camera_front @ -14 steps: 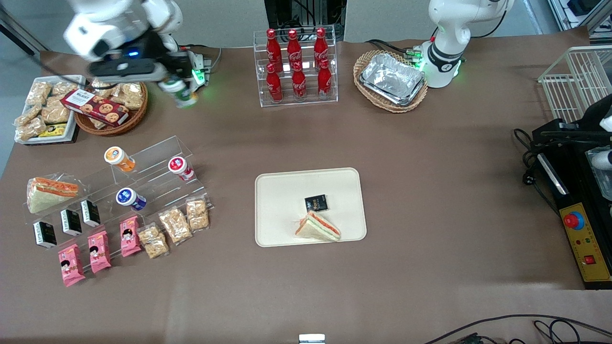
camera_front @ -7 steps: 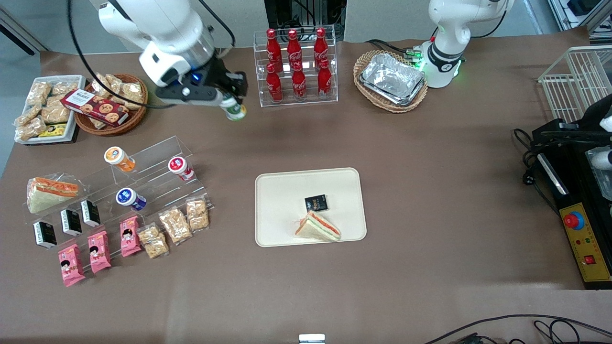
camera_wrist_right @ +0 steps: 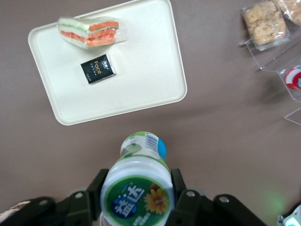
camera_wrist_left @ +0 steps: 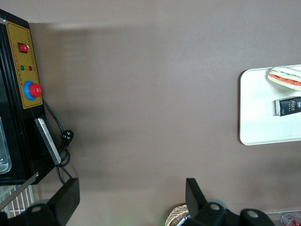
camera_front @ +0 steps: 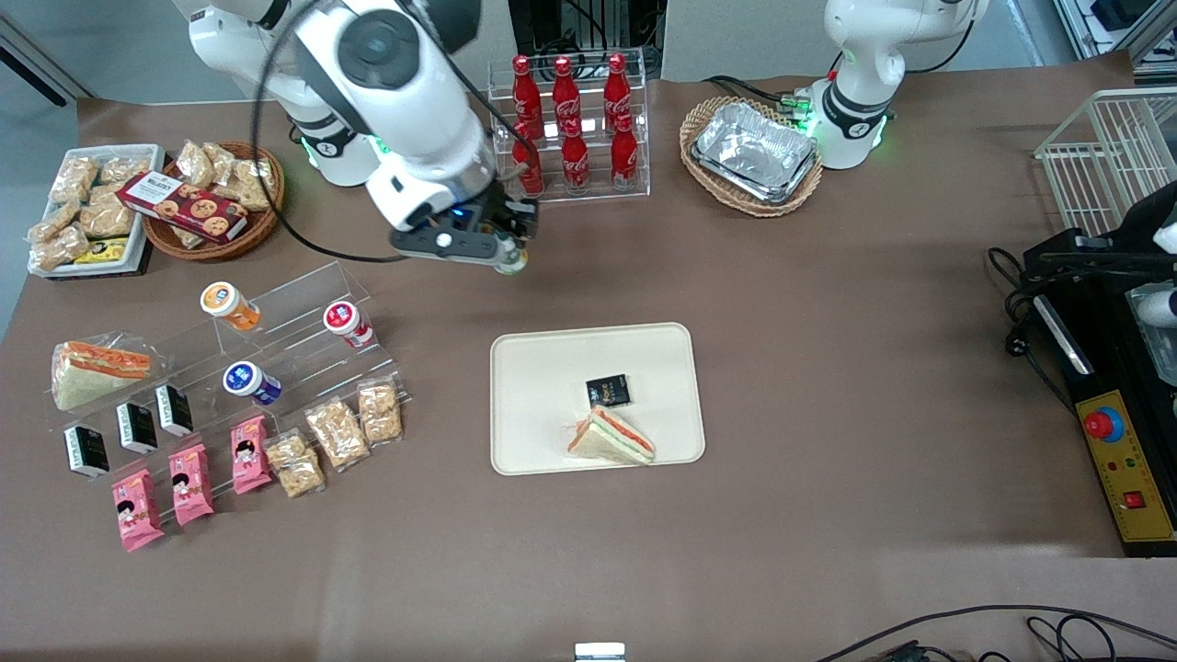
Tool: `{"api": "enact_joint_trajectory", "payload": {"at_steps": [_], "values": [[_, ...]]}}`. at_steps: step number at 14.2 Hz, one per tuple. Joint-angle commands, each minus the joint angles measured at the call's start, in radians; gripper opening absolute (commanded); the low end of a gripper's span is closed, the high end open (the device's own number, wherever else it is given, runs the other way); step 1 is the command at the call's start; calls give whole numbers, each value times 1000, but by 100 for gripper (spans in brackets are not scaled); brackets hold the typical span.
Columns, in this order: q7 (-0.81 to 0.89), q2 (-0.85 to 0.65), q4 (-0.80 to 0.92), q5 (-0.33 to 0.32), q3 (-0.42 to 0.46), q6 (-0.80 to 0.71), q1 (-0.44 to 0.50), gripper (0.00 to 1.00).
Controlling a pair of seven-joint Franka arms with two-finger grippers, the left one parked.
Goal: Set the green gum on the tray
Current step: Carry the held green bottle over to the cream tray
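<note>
My right gripper [camera_front: 508, 255] is shut on the green gum [camera_front: 511, 263], a white bottle with a green-rimmed lid, and holds it in the air above the brown table, farther from the front camera than the tray. In the right wrist view the green gum [camera_wrist_right: 138, 188] sits between the black fingers [camera_wrist_right: 98, 187], lid toward the camera. The tray [camera_front: 542, 386] is cream with rounded corners and carries a wrapped sandwich [camera_front: 611, 437] and a small black packet [camera_front: 608, 391]. The tray [camera_wrist_right: 141, 70] also shows in the right wrist view, and the tray [camera_wrist_left: 256, 117] in the left wrist view.
A clear rack of red cola bottles [camera_front: 568, 124] stands just beside the arm. A stepped clear stand [camera_front: 276, 340] holds orange-, red- and blue-lidded bottles, with snack packets in front. A wicker basket with foil trays [camera_front: 752, 152] stands toward the parked arm's end.
My right gripper has carried the green gum from above the snack basket at the working arm's end across the table and nearer to the tray. Nothing else has moved.
</note>
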Motion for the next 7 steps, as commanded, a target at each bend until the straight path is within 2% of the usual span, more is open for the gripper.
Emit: {"api": "enact_joint_trajectory", "payload": {"at_steps": [1, 4, 7], "values": [[83, 117, 38, -103, 10, 50, 50, 0], [115, 172, 22, -157, 9, 126, 77, 0], [120, 195, -21, -163, 6, 203, 77, 0]]}}
